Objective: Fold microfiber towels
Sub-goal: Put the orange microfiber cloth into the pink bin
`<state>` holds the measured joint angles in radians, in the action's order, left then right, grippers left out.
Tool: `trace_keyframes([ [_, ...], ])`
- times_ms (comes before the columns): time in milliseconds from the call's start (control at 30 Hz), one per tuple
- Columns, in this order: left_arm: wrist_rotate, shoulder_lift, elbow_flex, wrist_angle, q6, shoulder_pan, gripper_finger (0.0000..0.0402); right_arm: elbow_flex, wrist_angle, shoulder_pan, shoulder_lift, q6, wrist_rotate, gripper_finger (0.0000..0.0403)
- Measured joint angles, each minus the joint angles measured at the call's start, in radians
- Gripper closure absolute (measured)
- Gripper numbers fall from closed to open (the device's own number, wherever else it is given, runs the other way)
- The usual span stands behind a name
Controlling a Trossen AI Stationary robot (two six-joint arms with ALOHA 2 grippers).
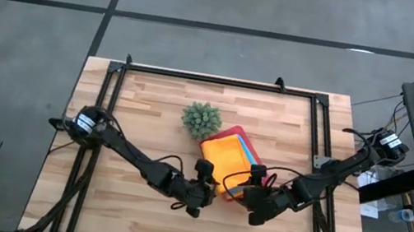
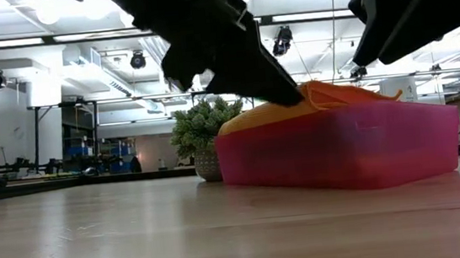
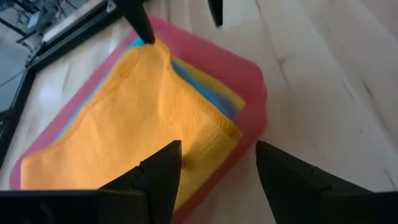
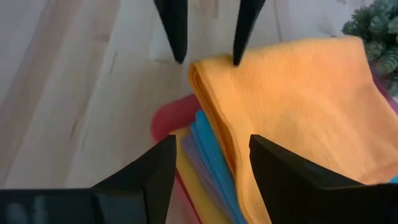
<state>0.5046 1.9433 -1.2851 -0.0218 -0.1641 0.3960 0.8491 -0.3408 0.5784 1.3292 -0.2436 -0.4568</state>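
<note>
A: Where do the grippers stand?

B: In the high view the left gripper [image 1: 204,189] sits just below centre, at the lower-left corner of the tray [image 1: 231,130]. Its fingers [image 3: 163,168] are spread, one over the orange towel [image 3: 137,130] and the other off the tray's edge over bare wood. The right gripper [image 1: 249,191] faces it from the right, at the tray's lower-right corner, also spread, with nothing between its fingers [image 4: 158,168].

A: Is either touching the cloth?

B: The left one seems to meet the orange towel's near edge in the low view; I cannot tell whether it presses. The right gripper hangs over the stack's corner.

A: How much room is there around them?

B: The table [image 1: 141,114] is bare wood to the left, the right and below the tray. The plant [image 1: 201,119] stands just beside the tray's upper-left corner, so that side is tight. A black frame runs along the table's top and side edges.

A: And the towels?

B: They lie stacked in the pink tray near the table's centre. The orange one is on top, folded, with a rounded fold edge toward the grippers. Beneath it the edges of a blue towel [image 4: 208,152] and a yellow towel [image 3: 214,84] peek out.
</note>
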Motion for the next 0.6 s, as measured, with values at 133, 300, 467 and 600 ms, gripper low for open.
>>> trace_keyframes([
  [133,-0.001,0.028,-0.008,0.04,0.002,0.0,0.0211,-0.025,0.017,0.0,-0.002,-0.023,-0.02,0.0209],
  [300,0.004,0.041,-0.011,0.073,0.003,-0.002,0.0211,-0.041,0.023,-0.001,0.001,-0.075,-0.026,0.0209],
  [467,0.056,0.041,-0.011,0.066,0.019,-0.003,0.0211,-0.042,0.025,-0.005,0.001,-0.086,-0.044,0.0209],
  [600,0.059,0.041,-0.011,0.065,0.023,-0.004,0.0231,-0.042,0.025,-0.009,0.002,-0.085,-0.053,0.0209],
])
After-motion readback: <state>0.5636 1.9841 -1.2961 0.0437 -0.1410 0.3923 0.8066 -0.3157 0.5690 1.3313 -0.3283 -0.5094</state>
